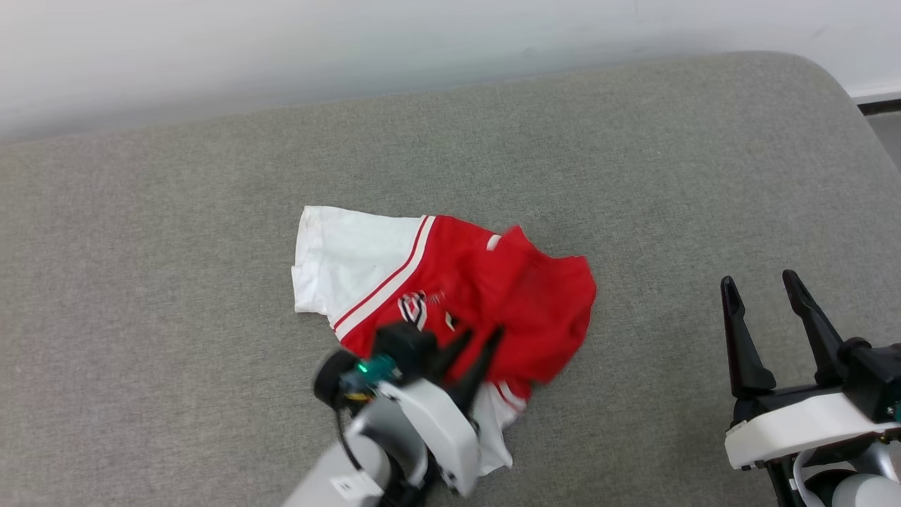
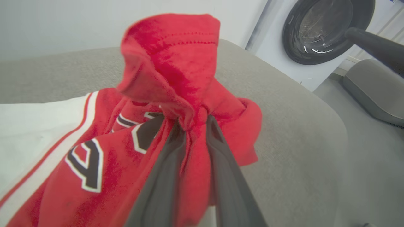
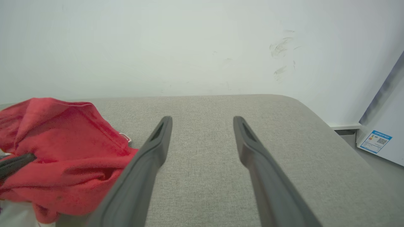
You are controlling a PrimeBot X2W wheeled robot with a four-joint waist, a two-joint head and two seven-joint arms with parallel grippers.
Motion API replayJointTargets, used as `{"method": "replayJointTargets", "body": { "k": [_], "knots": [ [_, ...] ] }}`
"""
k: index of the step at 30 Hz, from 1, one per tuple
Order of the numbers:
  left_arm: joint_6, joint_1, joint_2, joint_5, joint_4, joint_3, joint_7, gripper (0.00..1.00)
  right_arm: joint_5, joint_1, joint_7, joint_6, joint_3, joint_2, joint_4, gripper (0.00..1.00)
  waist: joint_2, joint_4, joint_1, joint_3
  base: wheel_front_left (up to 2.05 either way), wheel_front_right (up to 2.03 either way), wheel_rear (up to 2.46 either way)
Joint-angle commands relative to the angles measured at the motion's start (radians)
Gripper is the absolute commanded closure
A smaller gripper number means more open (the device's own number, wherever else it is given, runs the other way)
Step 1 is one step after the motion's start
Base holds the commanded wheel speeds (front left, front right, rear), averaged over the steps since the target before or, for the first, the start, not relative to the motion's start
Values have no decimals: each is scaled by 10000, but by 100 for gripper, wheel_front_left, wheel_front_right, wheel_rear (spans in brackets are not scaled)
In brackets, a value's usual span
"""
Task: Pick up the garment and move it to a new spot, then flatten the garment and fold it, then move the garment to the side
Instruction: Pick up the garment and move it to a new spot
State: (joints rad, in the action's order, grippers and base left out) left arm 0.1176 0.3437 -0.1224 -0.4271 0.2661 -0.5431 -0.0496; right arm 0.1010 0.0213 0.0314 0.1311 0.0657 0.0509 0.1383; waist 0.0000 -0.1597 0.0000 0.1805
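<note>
Garment count: one garment (image 1: 521, 303), a red jersey shirt with white sleeves, bunched and not laid flat.
Garment place: near the middle of the grey padded surface (image 1: 141, 296), slightly toward the near edge, and well left of the right gripper.
White parts: two. One sleeve (image 1: 352, 253) is spread out at the far left of the heap. A second white patch (image 1: 493, 429) trails at the near side, beside the left arm.
Trim: red and white stripes run where the far-left sleeve meets the red body.
Lettering: black characters outlined in white (image 2: 85, 167) are partly lost in folds. At least two pieces can be made out in the left wrist view.
Gripper count: two.
Left gripper (image 1: 483, 332): its jaws are narrow and pinch a gathered fold of the red cloth (image 2: 170, 63), which puffs up above the fingertips (image 2: 214, 132).
Right gripper (image 1: 759, 279): its jaws are spread wide and hold nothing. It sits at the near right over bare padding, apart from the shirt (image 3: 63, 145).
Fingers: four long dark ones, two on each gripper.
Wall (image 1: 352, 42): one, pale, along the far edge.
Washing machine (image 2: 328, 28): one, white with a dark round door, off the right end of the surface.
Sticker (image 3: 375, 142): one, blue and white, on a white panel at the right.
</note>
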Motion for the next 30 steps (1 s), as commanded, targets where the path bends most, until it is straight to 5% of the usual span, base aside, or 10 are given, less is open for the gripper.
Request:
{"method": "replayJointTargets", "body": {
  "k": [1, 2, 3, 14, 30],
  "knots": [
    [77, -305, 50, -42, 166, -469, 99, 100, 83, 145, 89, -7, -29, -9, -55, 0, 0, -82, 0, 128, 0, 0, 0],
    [89, -402, 78, -71, 272, -699, 100, 100, 100, 163, 102, -7, -31, -8, -85, 0, 0, -63, 0, 131, 0, 0, 0],
    [109, -517, 121, -216, 518, -1179, 26, 0, 34, 228, 126, -7, -10, -8, -213, 0, 0, 77, 0, 12, 0, 0, 0],
    [-396, -757, 291, 22, 5, -1252, -1677, 0, -203, -393, -271, -8, 123, -8, -142, 0, 0, 965, 0, -1236, 0, 0, 0],
    [-2081, -1925, -807, 179, -1167, 1647, -2170, 0, -110, -1326, -790, -7, 224, -6, 194, 0, 0, 1612, 0, -1964, 0, 0, 0]
  ]
}}
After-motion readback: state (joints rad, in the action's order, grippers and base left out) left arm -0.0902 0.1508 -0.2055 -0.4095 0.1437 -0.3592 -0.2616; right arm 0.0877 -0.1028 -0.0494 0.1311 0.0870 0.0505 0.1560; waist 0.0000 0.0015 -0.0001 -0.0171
